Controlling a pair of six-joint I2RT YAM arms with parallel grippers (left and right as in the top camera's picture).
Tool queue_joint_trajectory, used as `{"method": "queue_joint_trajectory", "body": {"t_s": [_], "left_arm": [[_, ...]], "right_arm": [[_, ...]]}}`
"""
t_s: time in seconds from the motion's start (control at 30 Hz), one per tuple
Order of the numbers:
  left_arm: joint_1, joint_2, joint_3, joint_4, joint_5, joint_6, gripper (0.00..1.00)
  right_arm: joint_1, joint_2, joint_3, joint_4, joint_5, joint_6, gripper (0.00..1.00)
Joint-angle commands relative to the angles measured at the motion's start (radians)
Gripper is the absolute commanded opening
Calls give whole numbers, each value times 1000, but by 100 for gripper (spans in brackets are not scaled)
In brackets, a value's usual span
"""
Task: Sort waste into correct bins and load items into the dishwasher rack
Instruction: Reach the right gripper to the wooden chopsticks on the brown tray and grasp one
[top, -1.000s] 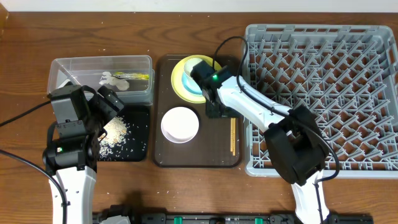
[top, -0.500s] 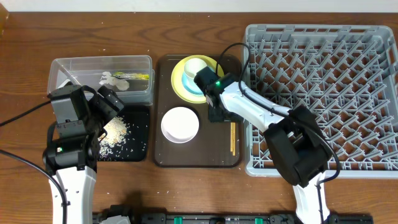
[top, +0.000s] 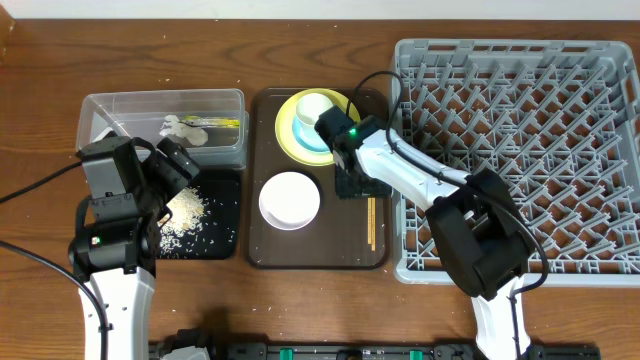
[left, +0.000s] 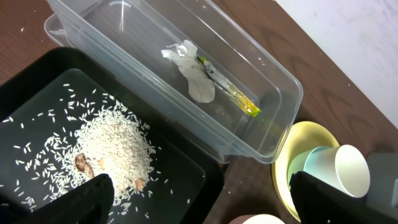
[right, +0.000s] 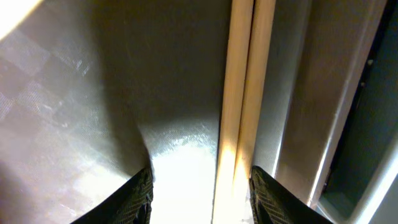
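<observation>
The pair of chopsticks (right: 239, 93) lies on the brown serving tray (top: 265, 245), running up between the fingers of my right gripper (right: 202, 199). Its jaws are open, one on each side, the right one close to the sticks. My left gripper (left: 199, 208) hangs wide open and holds nothing, over the black tray (left: 186, 155) of rice scraps (left: 112, 143). The clear tub (left: 273, 118) holds the white tissue (left: 193, 68) and the snack wrapper (left: 230, 93). The yellow plate (top: 290, 135) carries the light blue bowl (top: 305, 132) and the cream cup (top: 315, 104). The white bowl (top: 290, 198) stands in front of it.
The grey dishwasher rack (top: 520, 150) fills the right side, its left wall right beside the brown tray and the chopsticks (top: 371, 222). My right arm reaches across the rack's left front corner. Bare wooden table runs along the back and far left.
My right gripper has shifted slightly toward the front right, over the upper end of the chopsticks. The left arm has not moved.
</observation>
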Motion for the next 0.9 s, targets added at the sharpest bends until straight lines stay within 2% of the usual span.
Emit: {"method": "queue_joint_trajectory", "body": {"t_s": [0.0,0.43,0.87], "left_arm": [[5,1,21,-3,-5,2,93],[5,1,21,-3,-5,2,93],[5,1,21,-3,-5,2,93]], "right_arm": [[-1,-18,39,-10,0,-47,49],[-5,-55,42,-12,-41,-47,49],[-8,-55,35,24,-27,-46,45]]}}
